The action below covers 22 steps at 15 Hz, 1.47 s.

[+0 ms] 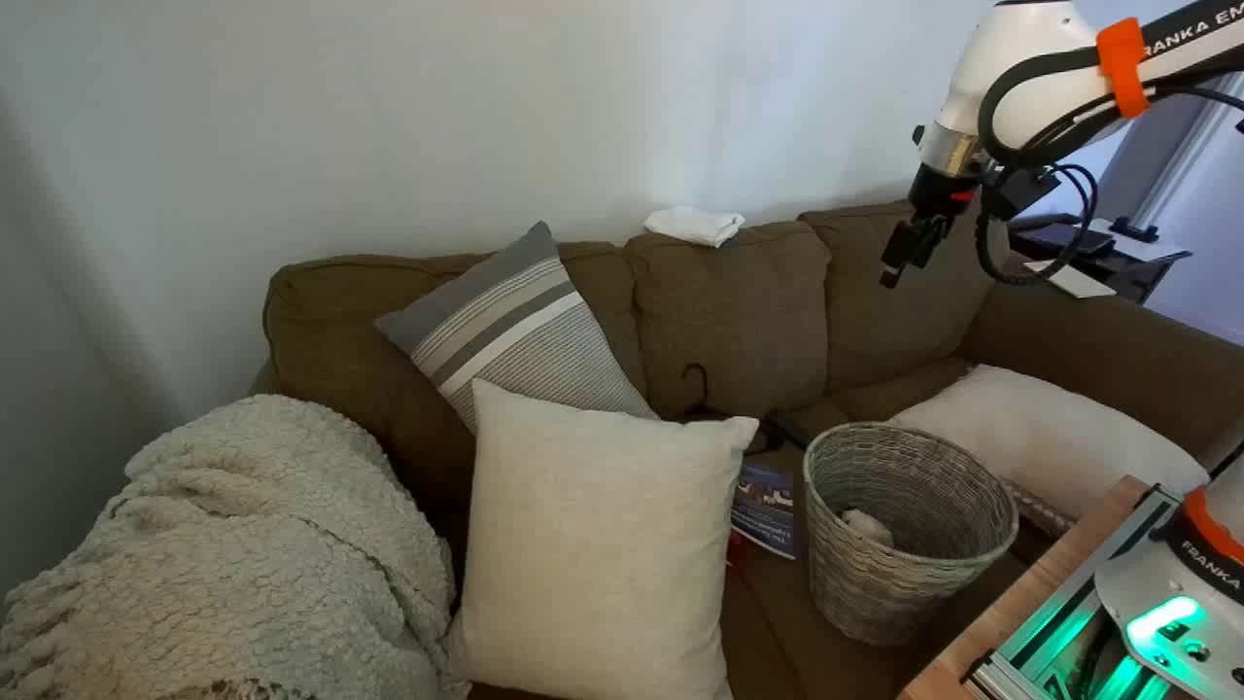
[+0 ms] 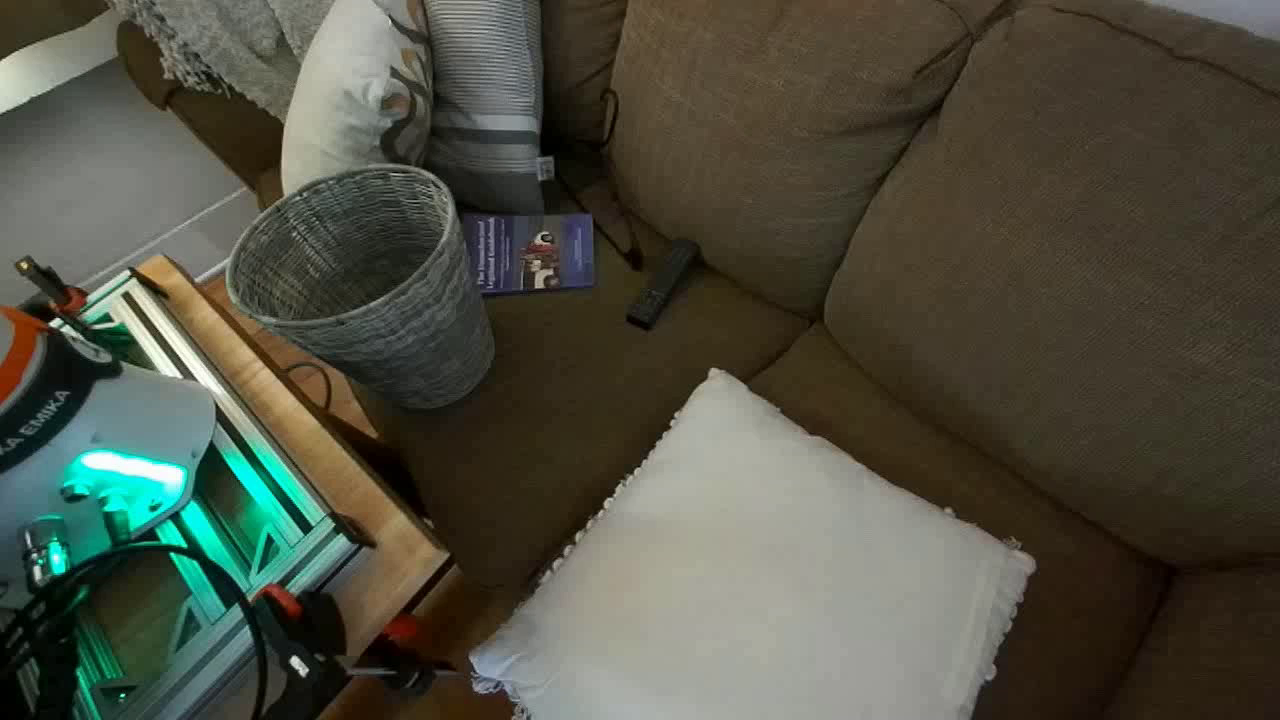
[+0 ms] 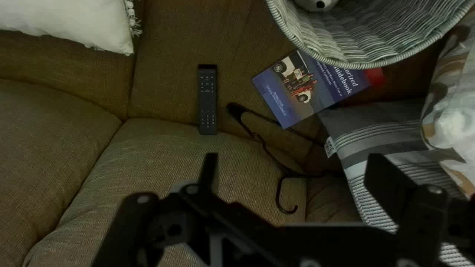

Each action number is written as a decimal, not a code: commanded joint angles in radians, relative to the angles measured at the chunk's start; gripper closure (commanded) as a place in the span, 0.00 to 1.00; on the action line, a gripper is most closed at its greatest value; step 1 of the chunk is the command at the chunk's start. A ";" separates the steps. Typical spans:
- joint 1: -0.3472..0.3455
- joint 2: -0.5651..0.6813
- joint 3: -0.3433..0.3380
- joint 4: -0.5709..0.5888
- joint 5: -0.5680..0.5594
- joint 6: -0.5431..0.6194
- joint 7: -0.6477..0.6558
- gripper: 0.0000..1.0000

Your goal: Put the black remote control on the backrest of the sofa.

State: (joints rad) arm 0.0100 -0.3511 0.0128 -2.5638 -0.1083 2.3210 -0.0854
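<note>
Hovering over the brown sofa (image 2: pixel 560 400), holding the pincer (image 3: pixel 293 157) wide, with a broad gap between the fingers (image 3: pixel 209 168). Looking down, in the wrist view, on the black remote control (image 3: pixel 207 100), flat on the seat (image 3: pixel 170 74) with one end at the lower edge of the backrest (image 1: pixel 734 331). Seeing only a narrow strip of seat between it and the nearest tip of the dark hanger (image 3: pixel 297 174). Finding the blue guidebook (image 3: pixel 308 89) past that tip, just beside the wicker basket (image 2: pixel 430 350) and partly behind its rim in the wrist view. Having wider room on the other side, with brown fabric as far as the fringed white pillow (image 2: pixel 770 570). Noting, in an exterior view, a folded white item (image 1: pixel 694 225) on the backrest's top edge, with brown upholstery to either side.
</note>
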 commanded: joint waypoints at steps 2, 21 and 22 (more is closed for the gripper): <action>0.002 0.000 -0.001 0.001 0.000 -0.002 0.001 0.00; -0.131 0.766 -0.106 0.653 0.019 -0.237 -0.402 0.00; -0.123 0.632 -0.113 0.524 -0.007 -0.173 -0.326 0.00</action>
State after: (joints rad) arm -0.0926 0.2839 -0.1211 -2.0399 -0.1083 2.1502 -0.4180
